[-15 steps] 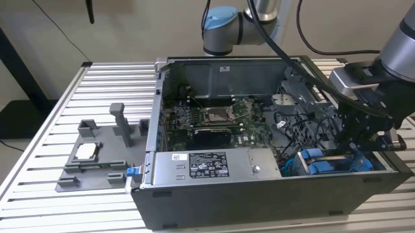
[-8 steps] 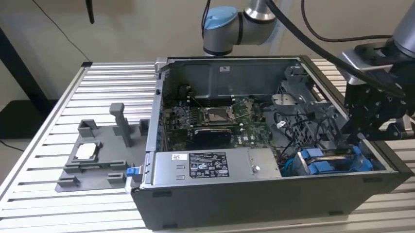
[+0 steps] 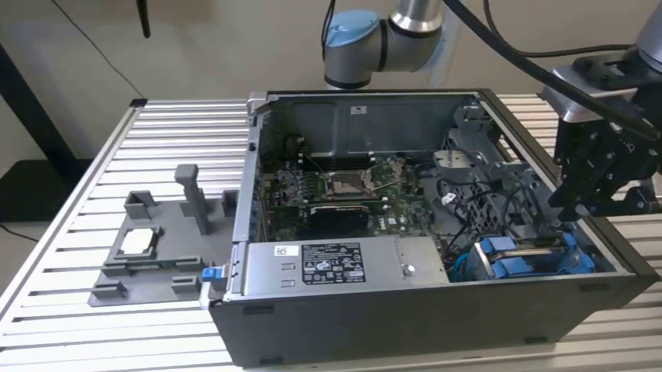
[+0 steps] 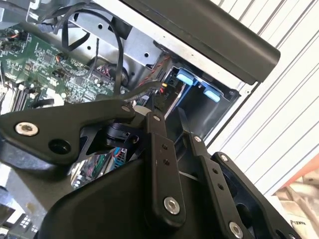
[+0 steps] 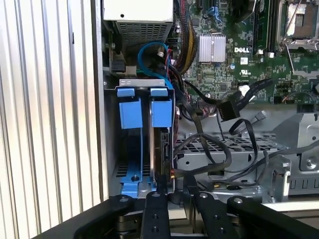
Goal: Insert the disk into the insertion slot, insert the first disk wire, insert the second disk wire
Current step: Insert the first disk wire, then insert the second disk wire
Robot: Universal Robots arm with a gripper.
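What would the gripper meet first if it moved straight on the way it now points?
Probably the disk, seated in the insertion slot; black cables lie close beside that line, so depth leaves doubt.

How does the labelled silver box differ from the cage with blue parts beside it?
The silver box is closed and bears a white label; the insertion slot is open on top, showing blue plastic parts. The box lies toward the exterior view's left, the slot toward its right. Both sit inside the computer case, along its near wall.
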